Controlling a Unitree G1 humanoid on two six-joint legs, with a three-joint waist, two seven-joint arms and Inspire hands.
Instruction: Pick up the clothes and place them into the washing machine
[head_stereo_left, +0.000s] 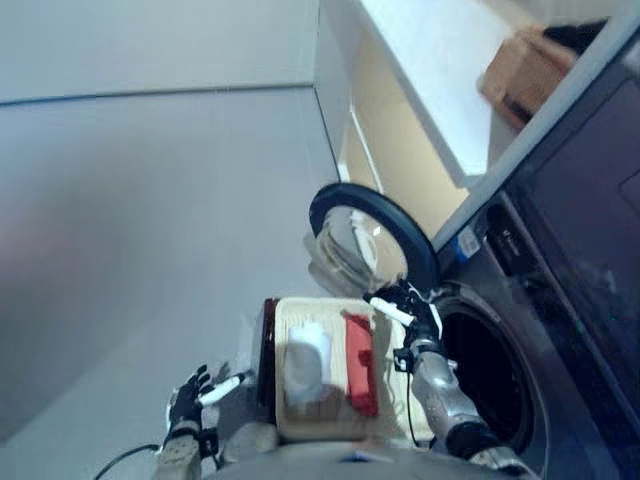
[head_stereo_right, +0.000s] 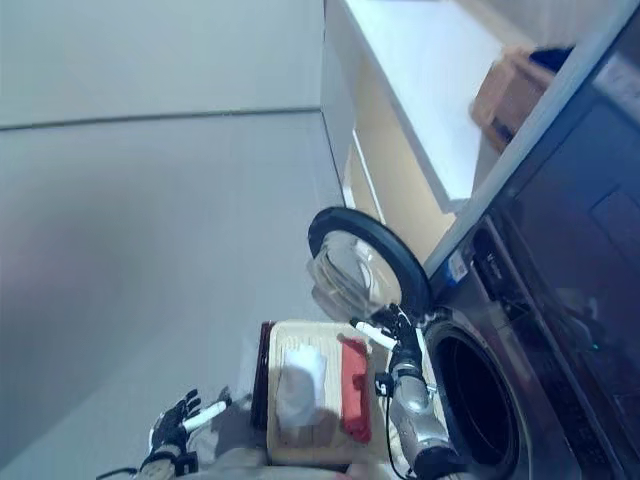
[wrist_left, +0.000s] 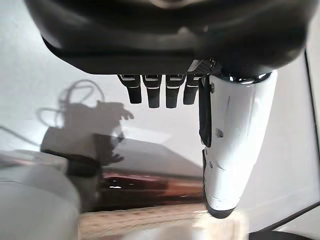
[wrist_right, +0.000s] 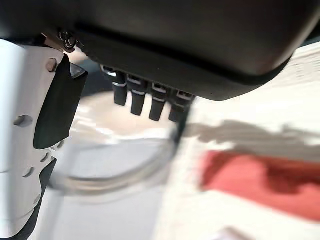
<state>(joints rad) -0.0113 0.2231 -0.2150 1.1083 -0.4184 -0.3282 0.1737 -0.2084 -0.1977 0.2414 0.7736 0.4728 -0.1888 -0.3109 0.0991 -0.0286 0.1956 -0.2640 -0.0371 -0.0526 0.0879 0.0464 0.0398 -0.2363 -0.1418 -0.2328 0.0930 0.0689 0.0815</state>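
Note:
A shallow wicker basket rests on a low dark brown box beside the washing machine. In it lie a white cloth and a red cloth. The red cloth also shows in the right wrist view. The machine's round door stands open and the drum opening is dark. My right hand is open and empty above the basket's far right corner, by the drum's rim. My left hand is open and empty, left of the box over the floor.
A pale counter runs along the wall beyond the machine, with a brown box on it. Grey floor spreads to the left of the basket. The open glass door stands just beyond the basket.

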